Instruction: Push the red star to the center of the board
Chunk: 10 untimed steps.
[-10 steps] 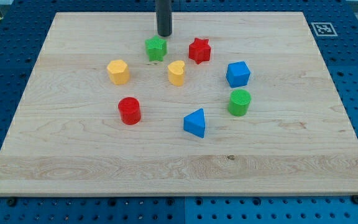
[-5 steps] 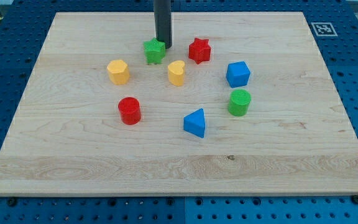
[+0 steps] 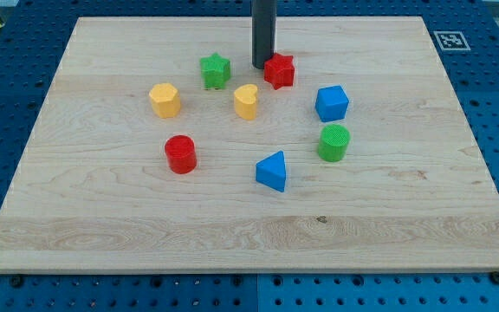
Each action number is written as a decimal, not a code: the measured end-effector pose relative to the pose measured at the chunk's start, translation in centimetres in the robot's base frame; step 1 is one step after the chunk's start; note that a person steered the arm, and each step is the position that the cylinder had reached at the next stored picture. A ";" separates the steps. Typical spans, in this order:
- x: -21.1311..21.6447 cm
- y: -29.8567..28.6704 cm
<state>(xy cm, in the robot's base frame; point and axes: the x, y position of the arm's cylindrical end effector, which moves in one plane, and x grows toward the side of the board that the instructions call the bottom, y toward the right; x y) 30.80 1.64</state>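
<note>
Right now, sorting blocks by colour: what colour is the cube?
Blue; the cube shows clearly in the camera view.

Rod: straight, dark grey-black cylinder, smooth matte finish, uniform width top to bottom. My tip (image 3: pixel 262 67) is flat-ended, same colour. No markings visible.

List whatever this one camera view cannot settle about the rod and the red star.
- Contact: my tip stands at the view's left edge of the red star; touching or just apart cannot be told.
- The rod's upper part and the arm: cut off by the view's top edge.
- The rod's lower right edge: partly hidden behind the red star.
</note>
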 end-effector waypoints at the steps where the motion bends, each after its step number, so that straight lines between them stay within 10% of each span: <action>1: -0.2 0.0; 10: 6.1 1.3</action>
